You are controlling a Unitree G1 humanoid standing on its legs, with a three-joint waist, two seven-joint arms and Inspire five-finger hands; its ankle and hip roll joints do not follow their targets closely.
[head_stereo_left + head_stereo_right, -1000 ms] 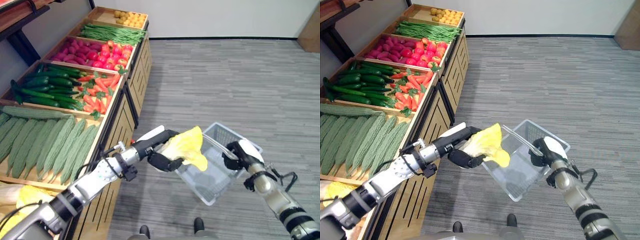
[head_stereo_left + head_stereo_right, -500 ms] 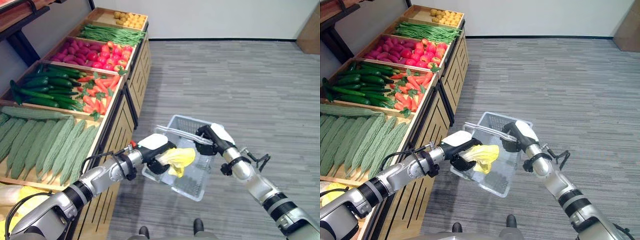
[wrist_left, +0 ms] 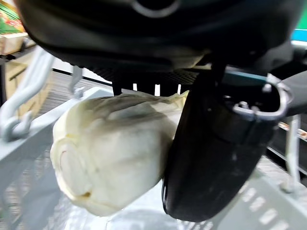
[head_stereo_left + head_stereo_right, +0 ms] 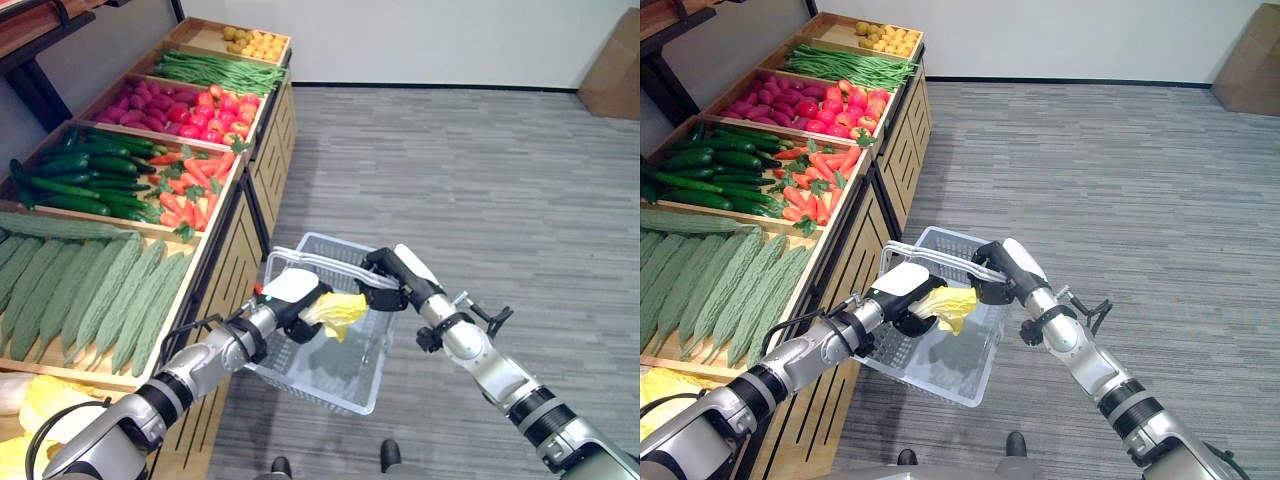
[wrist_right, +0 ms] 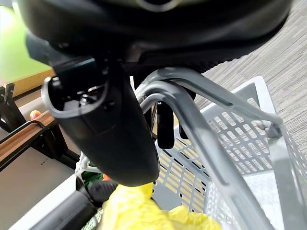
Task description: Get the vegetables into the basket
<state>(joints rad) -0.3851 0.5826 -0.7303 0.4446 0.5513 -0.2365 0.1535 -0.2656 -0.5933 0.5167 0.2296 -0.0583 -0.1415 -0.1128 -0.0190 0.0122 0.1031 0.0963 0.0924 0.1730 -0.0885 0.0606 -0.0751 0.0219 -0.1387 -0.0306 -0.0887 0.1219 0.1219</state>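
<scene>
Even, bright indoor light is cast from overhead, and only soft, faint shadows are thrown on the grey floor (image 4: 480,170). No harsh glare is seen. In the wrist views, the left hand (image 3: 216,143) at 4 o'clock and the right hand (image 5: 105,129) at 9 o'clock are blurred by closeness.

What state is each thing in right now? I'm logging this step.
Cabbage: held over the basket's opening, not released.
Basket: off the floor, hanging by its handles.
Left hand: fingers curled round the cabbage.
Right hand: fingers curled round the basket's handles.
Bitter gourds: lying in their crate.
</scene>
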